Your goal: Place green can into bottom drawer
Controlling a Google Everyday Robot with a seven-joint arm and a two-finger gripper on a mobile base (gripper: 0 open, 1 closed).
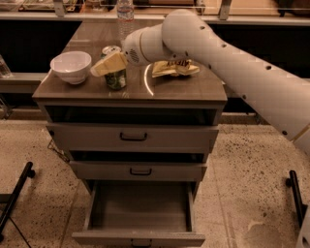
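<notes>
The green can (116,80) stands upright on the wooden cabinet top (184,90), left of centre, its silver top (111,50) showing above my gripper. My gripper (110,64), pale yellow at the end of the white arm (203,43), sits right at the can and covers its middle from the front. The bottom drawer (138,238) is pulled open below, and its grey inside holds nothing that I can see.
A white bowl (70,66) stands left of the can. A yellow snack bag (175,67) lies to its right. A clear water bottle (125,14) stands behind. The two upper drawers (133,137) are slightly open. Black stand legs (17,193) are on the floor.
</notes>
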